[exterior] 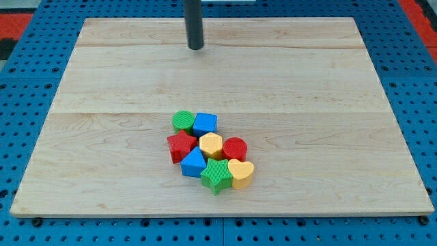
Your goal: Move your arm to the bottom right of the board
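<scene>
My tip (pixel 196 48) is the lower end of a dark rod that comes down from the view's top, over the upper middle of the wooden board (pixel 341 102). It stands well above the view's cluster of blocks and touches none. The cluster lies at the lower middle: a green round block (pixel 183 121), a blue cube (pixel 205 124), a red star (pixel 181 145), a yellow hexagon (pixel 211 145), a red cylinder (pixel 235 148), a blue block (pixel 194 163), a green star (pixel 217 175) and a yellow heart (pixel 240 173). They sit packed against each other.
The board rests on a blue pegboard surface (pixel 27 82) that shows on all sides. A red area (pixel 13 17) shows at the view's top left corner and another at the top right.
</scene>
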Robot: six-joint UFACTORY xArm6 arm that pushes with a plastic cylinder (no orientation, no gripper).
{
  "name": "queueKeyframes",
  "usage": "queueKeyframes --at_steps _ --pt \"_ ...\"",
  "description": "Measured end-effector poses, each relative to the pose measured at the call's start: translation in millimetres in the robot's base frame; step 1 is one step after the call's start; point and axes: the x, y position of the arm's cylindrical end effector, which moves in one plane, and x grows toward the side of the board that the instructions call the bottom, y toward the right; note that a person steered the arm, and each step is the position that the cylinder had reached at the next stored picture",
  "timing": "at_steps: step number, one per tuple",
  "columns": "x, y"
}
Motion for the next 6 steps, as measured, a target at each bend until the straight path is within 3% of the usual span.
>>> queueKeyframes --at_steps 1,3,5,6 --pt "4 93" --pt "11 100" --pt "80 140" --pt "143 159"
